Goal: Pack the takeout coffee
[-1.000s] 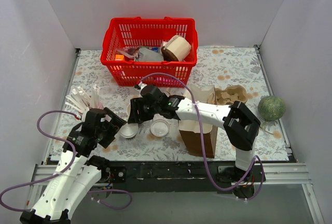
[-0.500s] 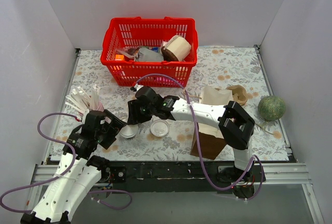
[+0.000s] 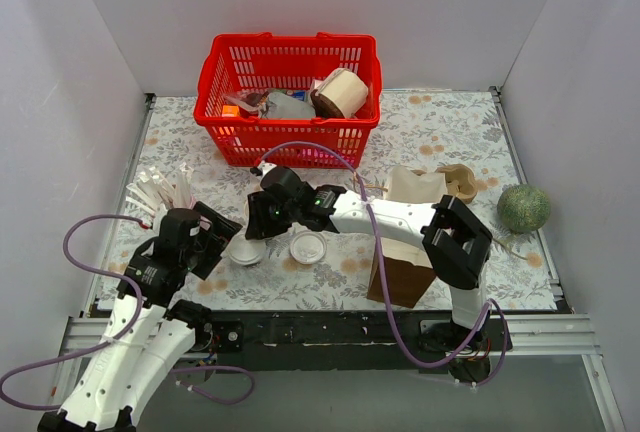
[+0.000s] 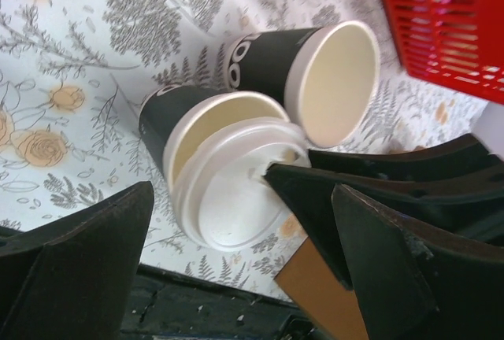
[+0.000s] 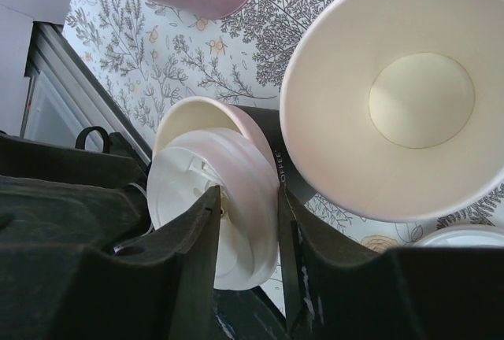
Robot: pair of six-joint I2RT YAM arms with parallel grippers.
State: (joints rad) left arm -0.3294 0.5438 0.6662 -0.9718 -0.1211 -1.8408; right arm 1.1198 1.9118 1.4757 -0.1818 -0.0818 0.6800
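Takeout coffee [image 4: 161,116] stands upright on the surface, mouth up, with the wide-open left gripper [image 4: 242,189] just ahead; nearer right gripper [image 5: 246,198] pinches its lid [image 4: 228,214] edge.

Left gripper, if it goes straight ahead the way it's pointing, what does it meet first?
Probably the white lid tilted on the takeout coffee, directly ahead of the open left gripper; depth is unclear.
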